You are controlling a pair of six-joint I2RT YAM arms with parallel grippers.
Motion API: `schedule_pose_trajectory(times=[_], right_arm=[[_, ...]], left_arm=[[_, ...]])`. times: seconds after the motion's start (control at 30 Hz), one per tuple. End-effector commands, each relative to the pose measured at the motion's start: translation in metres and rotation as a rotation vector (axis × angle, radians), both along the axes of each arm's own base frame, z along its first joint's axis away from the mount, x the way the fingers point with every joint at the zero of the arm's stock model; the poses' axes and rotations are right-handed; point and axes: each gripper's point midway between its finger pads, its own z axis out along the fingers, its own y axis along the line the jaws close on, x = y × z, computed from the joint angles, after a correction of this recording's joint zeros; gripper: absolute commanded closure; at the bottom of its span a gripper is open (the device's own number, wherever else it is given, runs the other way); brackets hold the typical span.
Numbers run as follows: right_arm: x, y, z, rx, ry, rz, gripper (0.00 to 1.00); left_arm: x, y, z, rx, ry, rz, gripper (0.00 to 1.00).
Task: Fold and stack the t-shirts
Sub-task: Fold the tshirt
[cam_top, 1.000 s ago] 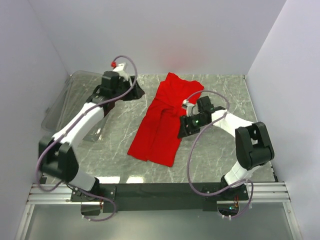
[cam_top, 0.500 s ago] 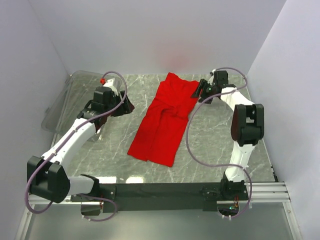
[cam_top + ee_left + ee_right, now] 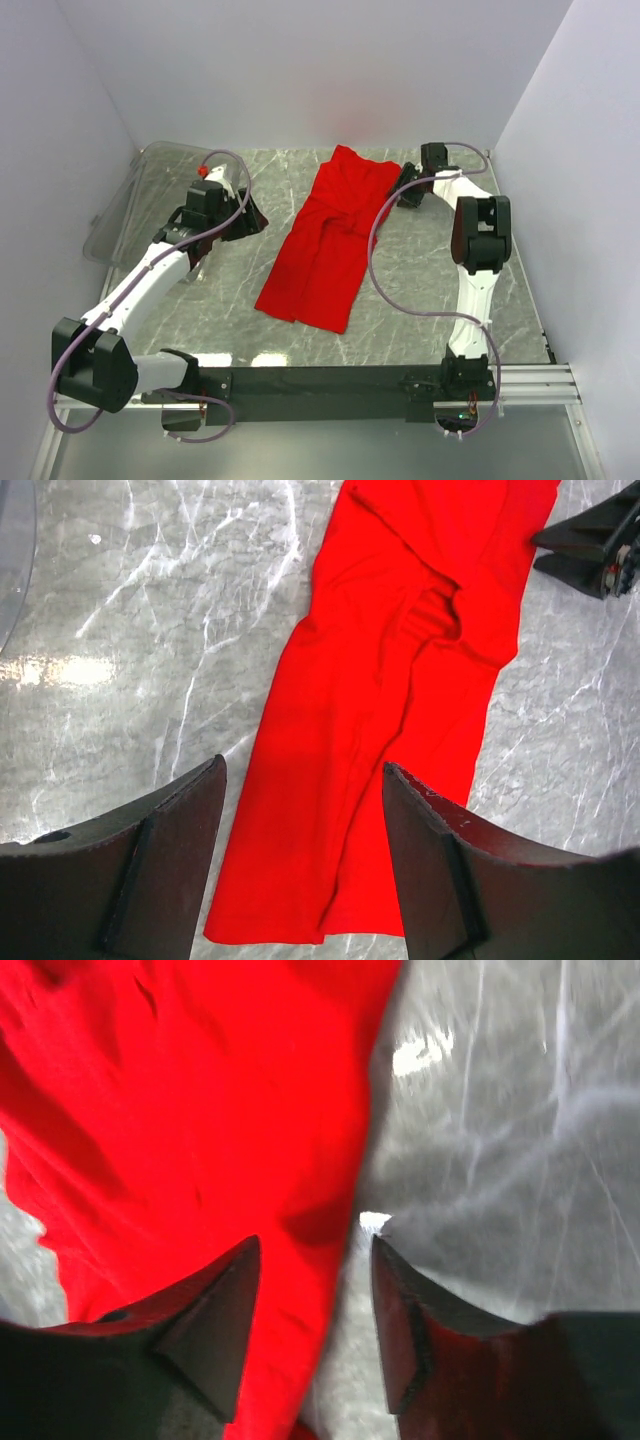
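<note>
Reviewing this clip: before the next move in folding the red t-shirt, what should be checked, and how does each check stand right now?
1. Right tool open: ok, jaws apart over the t-shirt's right edge.
2. Right tool touching the fabric: cannot tell.
3. Left tool open and empty: ok.
4. Left tool at the t-shirt: not ok, it hangs over bare table to the shirt's left.
5. T-shirt lying flat: not ok, there is a puckered fold near its middle.
</note>
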Motion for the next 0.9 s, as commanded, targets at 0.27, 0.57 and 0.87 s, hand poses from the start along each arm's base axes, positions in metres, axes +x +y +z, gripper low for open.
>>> schedule_pose_trajectory(times=[0.27,0.57,0.87], right_arm=[[0.039,0.005,0.006,0.062,-0.035,-0.024,0.74],[0.089,-0.008,0.039,0.024,-0.197,-0.048,0.84],[0.085,-0.034,0.082,-0.073,-0.31,0.024,0.48]], left_arm=[[0.002,-0.003,0.013,-0.027,-0.013,0.001,0.32],[0.007,-0.006,0.017,-0.03,-0.002,-0.002,0.32],[0.015,-0.01,0.026,-0.037,-0.025,-0.015,0.32]])
